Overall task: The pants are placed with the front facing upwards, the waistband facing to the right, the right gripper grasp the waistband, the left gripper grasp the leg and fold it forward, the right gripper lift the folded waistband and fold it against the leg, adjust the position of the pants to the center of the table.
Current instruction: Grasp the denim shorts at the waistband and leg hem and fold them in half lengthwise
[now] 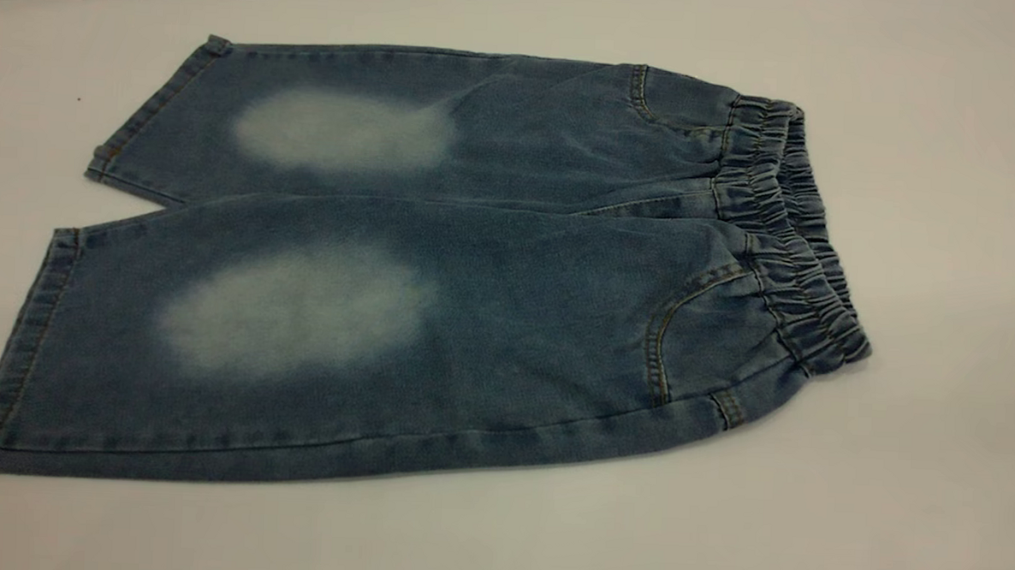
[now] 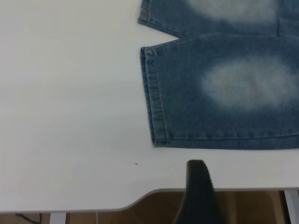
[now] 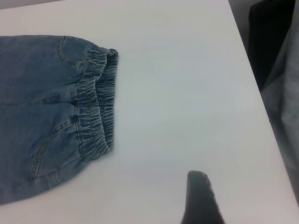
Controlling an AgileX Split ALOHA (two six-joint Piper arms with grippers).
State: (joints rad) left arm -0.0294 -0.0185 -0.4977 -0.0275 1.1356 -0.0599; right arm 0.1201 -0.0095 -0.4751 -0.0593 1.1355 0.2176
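Note:
The blue denim pants (image 1: 472,318) lie flat and unfolded on the white table (image 1: 936,475), with pale oval patches on both legs. The gathered waistband (image 1: 784,237) points right and the two leg hems point left. No gripper shows in the exterior view. In the left wrist view, a black part of my left gripper (image 2: 198,191) hovers near the table's edge, short of the near leg's hem (image 2: 154,93) and apart from it. In the right wrist view, a black part of my right gripper (image 3: 201,198) hangs over bare table, well off the waistband (image 3: 96,107).
The table's edge (image 2: 93,205) runs just beside my left gripper, with brown floor beyond it. Past the table's other edge (image 3: 252,79) stand dark and grey shapes (image 3: 275,56). Bare tabletop surrounds the pants on all sides.

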